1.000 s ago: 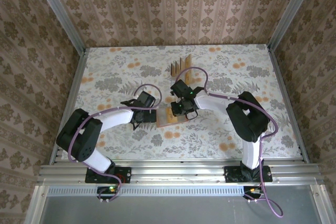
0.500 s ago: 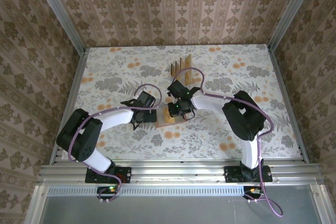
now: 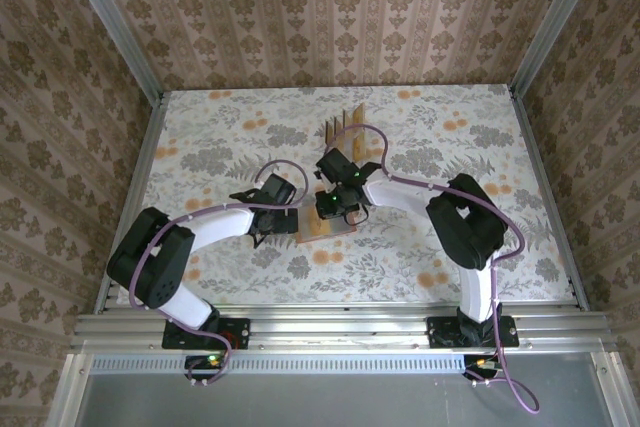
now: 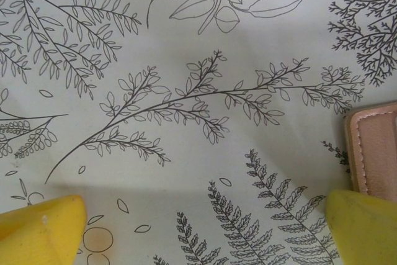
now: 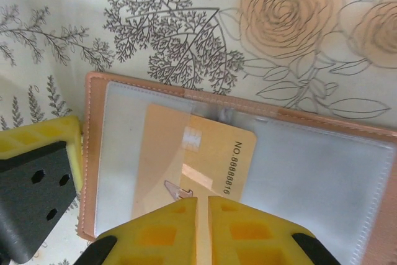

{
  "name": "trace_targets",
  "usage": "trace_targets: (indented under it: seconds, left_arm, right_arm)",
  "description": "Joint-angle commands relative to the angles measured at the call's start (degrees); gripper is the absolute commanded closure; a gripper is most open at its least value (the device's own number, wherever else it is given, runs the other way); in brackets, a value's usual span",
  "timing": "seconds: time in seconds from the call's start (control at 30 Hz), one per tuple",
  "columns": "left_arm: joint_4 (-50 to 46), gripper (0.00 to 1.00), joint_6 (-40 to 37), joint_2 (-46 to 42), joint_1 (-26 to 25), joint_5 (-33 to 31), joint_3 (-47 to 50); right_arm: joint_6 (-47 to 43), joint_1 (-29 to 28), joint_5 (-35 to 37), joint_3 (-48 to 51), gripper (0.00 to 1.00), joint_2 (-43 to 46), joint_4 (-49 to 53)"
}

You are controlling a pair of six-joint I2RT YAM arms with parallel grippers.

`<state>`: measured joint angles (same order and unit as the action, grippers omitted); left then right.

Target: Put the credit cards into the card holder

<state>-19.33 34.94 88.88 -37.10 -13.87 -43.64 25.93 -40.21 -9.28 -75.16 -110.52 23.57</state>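
Observation:
The card holder (image 5: 90, 153) lies open on the table, a salmon wallet with greyish clear pockets. One tan credit card (image 5: 214, 150) lies flat on it, its left part slid under the left clear pocket. My right gripper (image 5: 202, 208) is shut, its yellow fingertips over the card's near edge. From above, the right gripper (image 3: 335, 207) hovers over the card holder (image 3: 322, 230). More credit cards (image 3: 345, 125) stand upright in a stand behind it. My left gripper (image 4: 205, 234) is open just left of the card holder's edge (image 4: 375, 150), with only tablecloth between its fingers.
A yellow and black finger of the left gripper (image 5: 37, 178) sits close against the wallet's left edge. The flowered tablecloth (image 3: 220, 137) spreads to patterned walls at the back and sides, with metal rails along the table edges.
The right gripper has shifted left and a little back over the wallet. The left arm has not moved.

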Motion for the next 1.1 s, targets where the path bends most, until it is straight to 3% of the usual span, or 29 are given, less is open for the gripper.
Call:
trace_targets:
  seconds: [0.0, 1.07]
  left_arm:
    - [-2.31, 0.0, 0.08, -1.69, -0.25, -1.83, 0.05]
    - [-2.44, 0.0, -0.66, 3.19, -0.52, -1.32, -1.11]
  right_arm:
    - [-0.66, 1.41, 1.63, 1.3, 0.85, 2.16, 2.38]
    - [0.25, -2.04, -0.03, 0.58, 0.87, -3.75, 0.93]
